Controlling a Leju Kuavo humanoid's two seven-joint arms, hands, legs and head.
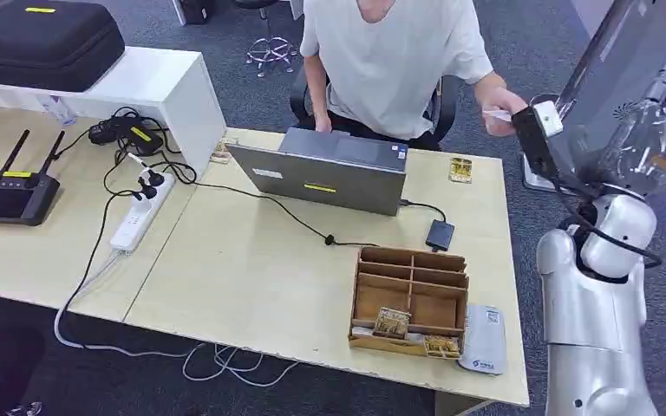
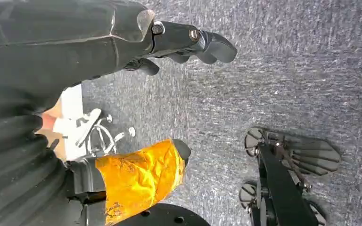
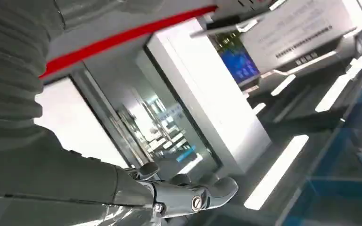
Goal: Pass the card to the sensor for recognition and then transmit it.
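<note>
Worktop (image 1: 251,286): pale wood, with a grey laptop (image 1: 329,173) at its far edge, lid towards the robot.

Person (image 1: 395,52): seated behind the laptop in a white shirt. One hand (image 1: 505,106) is stretched out to the right of the laptop.

Card (image 1: 493,114): small and white, pinched in the person's outstretched hand, off the worktop, right of the laptop and level with its far side.

Right hand (image 3: 188,197): raised right of the laptop, close to the person's hand. The dark fingers are extended and nothing is seen in them.

Left hand (image 2: 169,40): hanging over the grey carpet (image 2: 287,70). The fingers and the yellow-wrapped thumb (image 2: 141,176) are apart, holding nothing.

Sensor (image 1: 440,234): small black box, cabled to the laptop, lying on the worktop just in front of the laptop's right corner.

Cardboard organiser (image 1: 412,299): divided tray, in front of the laptop to its right, with small printed packs in its near compartments.

Power strip (image 1: 139,217): white, left of the laptop.
</note>
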